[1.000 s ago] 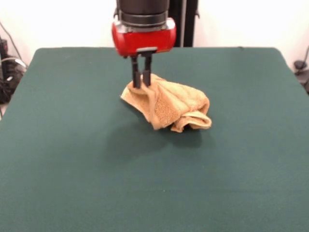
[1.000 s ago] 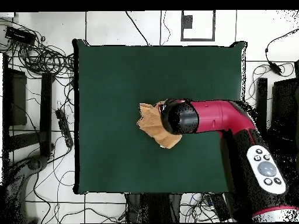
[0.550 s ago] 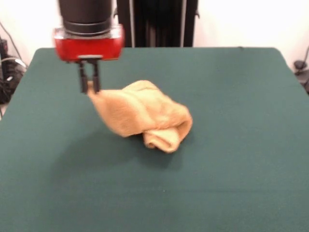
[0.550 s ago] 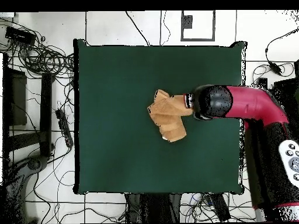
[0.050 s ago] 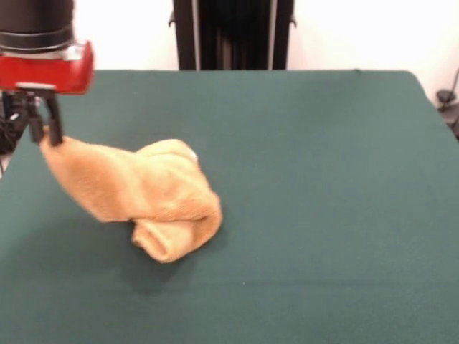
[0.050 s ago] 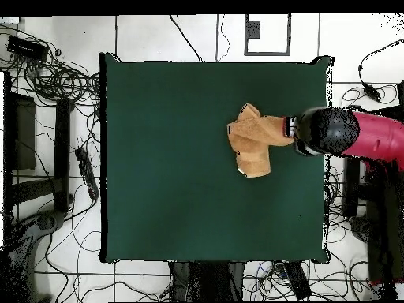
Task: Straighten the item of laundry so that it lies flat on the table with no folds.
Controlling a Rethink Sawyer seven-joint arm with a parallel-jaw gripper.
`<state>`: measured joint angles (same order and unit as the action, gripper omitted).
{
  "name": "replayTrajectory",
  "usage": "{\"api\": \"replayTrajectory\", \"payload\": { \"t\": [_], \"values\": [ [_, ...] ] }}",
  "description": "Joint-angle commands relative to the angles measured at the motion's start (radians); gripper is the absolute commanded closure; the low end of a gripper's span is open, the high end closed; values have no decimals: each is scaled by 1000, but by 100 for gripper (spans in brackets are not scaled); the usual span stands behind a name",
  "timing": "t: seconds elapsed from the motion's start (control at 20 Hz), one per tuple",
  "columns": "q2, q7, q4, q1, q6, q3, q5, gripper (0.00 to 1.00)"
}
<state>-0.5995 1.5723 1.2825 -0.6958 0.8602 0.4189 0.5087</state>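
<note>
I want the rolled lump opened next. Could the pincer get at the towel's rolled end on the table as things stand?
Probably not yet: the pincer is shut on the towel corner. Nothing else blocks the rolled end.

From the front, the arm (image 5: 37, 21) is cut off by the top edge, and the towel (image 5: 143, 197) is motion-blurred, its bands and tag unreadable. Overhead, the arm's head covers the jaws and the pinched towel corner.

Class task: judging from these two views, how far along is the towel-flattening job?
Done: the gripper has pinched one corner of the towel and lifted it. In hand: that corner is held near the table edge, cloth stretched from it. Left: the rest lies bunched and rolled, nowhere flat.
</note>
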Motion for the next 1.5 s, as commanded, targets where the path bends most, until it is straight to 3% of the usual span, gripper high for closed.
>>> {"api": "replayTrajectory", "payload": {
  "t": [0.05,0.5,0.8,1.5],
  "values": [
    [30,-341,-32,2,129,100,33,100],
    [-23,-398,-21,4,169,116,40,100],
    [-163,-507,87,5,190,150,26,100],
    [-323,-605,187,6,183,206,-10,100]
  ]
}}
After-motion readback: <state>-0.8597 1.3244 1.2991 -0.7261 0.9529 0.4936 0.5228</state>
